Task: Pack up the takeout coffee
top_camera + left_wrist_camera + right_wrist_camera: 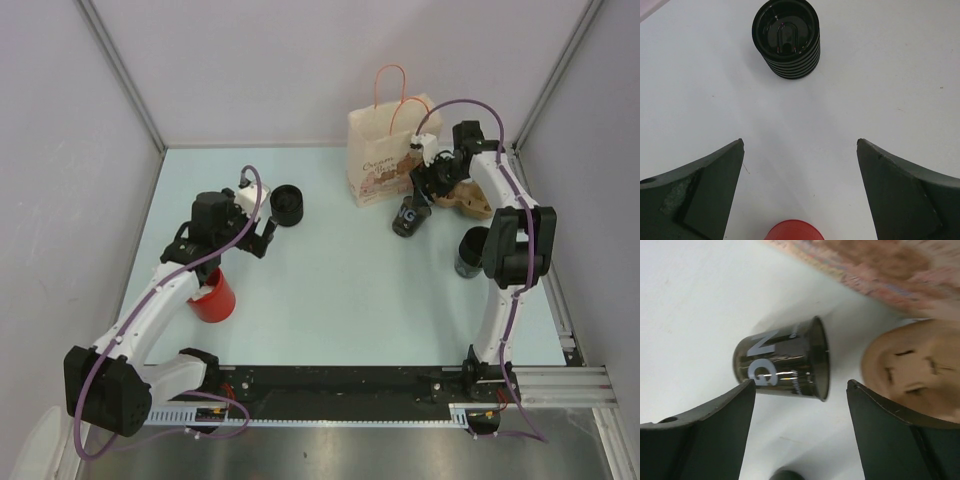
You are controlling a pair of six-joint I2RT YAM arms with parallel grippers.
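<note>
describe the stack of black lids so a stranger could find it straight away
From the paper bag at the back of the table, look left: a stack of black lids stands alone just ahead of the left arm's open pincer. It has ribbed sides, unlike the smooth red cup behind the pincer and the glossy lettered cup by the bag.

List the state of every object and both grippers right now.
left gripper: open, empty.
right gripper: open, by the G cup, not gripping.
stack of black lids: upright.
G cup: looks tipped on its side.
second dark cup: standing, partly hidden.
red cup: standing, partly hidden.
paper bag: upright.
cup carrier: flat, visible slot empty.
</note>
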